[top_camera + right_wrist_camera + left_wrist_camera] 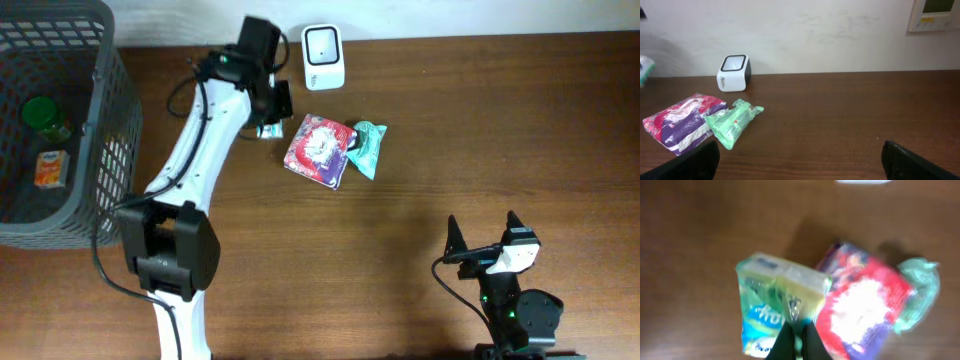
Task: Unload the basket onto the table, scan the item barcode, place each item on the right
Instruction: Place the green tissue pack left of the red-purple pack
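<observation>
L gripper (272, 114) is closed tight on a yellow-green packet (270, 130). In the left wrist view the two dark fingers (784, 344) pinch the packet's near edge w/ almost no gap between them. The packet (782, 300) stretches away from the jaws over the table (450, 110). It hangs above the wood. No barcode can be read on it.

The scanner (323, 57), a white box w/ a dark window, stands ahead of the L jaws and a bit to their right, apart from the held packet. In the wrist view it is only a white strip at the top edge (862, 181).

Just right of the L jaws lies a red packet (860, 310), its edge clear of the held one. Beyond it, touching it, is a green packet (920, 287).

R gripper (485, 235) has its jaws wide, nothing between them, well apart from all items. In its own view the fingers (695, 160) sit at the bottom corners. Ahead-left of these jaws are the red packet (682, 120) and the green packet (732, 122), w/ the scanner (733, 73) behind them, near the wall.

A grey basket (100, 60) w/ small items inside is far from both jaw pairs.
</observation>
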